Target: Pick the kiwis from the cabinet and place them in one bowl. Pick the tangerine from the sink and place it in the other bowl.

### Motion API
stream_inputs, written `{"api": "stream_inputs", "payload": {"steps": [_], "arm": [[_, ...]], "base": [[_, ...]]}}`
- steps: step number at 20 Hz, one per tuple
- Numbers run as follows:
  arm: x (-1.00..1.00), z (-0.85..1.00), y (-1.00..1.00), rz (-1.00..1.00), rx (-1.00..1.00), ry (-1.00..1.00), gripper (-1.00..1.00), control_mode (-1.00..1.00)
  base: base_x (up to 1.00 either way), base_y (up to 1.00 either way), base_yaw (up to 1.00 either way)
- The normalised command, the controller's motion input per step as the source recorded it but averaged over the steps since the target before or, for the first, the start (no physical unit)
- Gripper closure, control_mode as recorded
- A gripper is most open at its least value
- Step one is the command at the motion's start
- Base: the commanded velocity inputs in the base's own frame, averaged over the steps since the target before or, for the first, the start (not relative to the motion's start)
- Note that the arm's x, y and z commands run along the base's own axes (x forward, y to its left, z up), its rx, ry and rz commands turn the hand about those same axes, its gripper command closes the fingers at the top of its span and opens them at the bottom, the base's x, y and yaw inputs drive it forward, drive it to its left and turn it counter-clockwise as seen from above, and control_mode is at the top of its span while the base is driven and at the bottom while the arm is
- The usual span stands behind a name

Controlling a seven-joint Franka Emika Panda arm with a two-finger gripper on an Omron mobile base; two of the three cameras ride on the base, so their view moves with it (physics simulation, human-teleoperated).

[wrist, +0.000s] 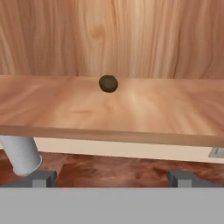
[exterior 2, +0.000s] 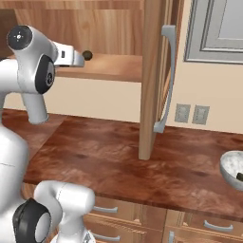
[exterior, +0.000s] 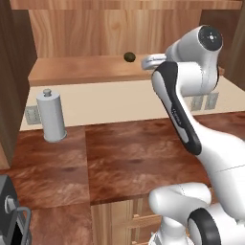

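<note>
One kiwi (wrist: 108,83) lies near the back of the cabinet's light wood shelf (wrist: 131,113); it also shows as a small dark fruit (exterior: 129,57) (exterior 2: 87,55) in both base views. My gripper (wrist: 113,178) is open and empty, level with the shelf's front edge and a short way in front of the kiwi, pointing at it. The cabinet door (exterior 2: 151,80) stands open to the right. A whitish-grey bowl (exterior 2: 229,167) sits on the counter at the far right, with a small dark thing (exterior 2: 239,176) inside. The tangerine and the sink are out of view.
A white cylinder with a knob (exterior: 51,117) stands on the brown counter (exterior: 129,162) below the shelf's left end. The open door's grey bar handle (exterior 2: 166,76) hangs over the counter. Wall outlets (exterior 2: 191,114) sit behind it. A dark appliance (exterior: 10,210) is at the lower left.
</note>
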Motion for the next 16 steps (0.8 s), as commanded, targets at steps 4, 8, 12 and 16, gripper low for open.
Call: {"api": "stream_inputs", "payload": {"steps": [4, 8, 12, 16], "arm": [[0.47, -0.01, 0.14, 0.00, 0.00, 0.00, -1.00, -1.00], [0.50, -0.04, 0.11, 0.01, 0.00, 0.00, -1.00, -1.00], [0.44, -0.02, 0.03, 0.01, 0.00, 0.00, -1.00, -1.00], [0.47, 0.00, 0.00, 0.00, 0.00, 0.00, -1.00, -1.00]], "base": [[0.00, 0.00, 0.00], [0.00, 0.00, 0.00], [0.00, 0.00, 0.00], [0.00, 0.00, 0.00]]}}
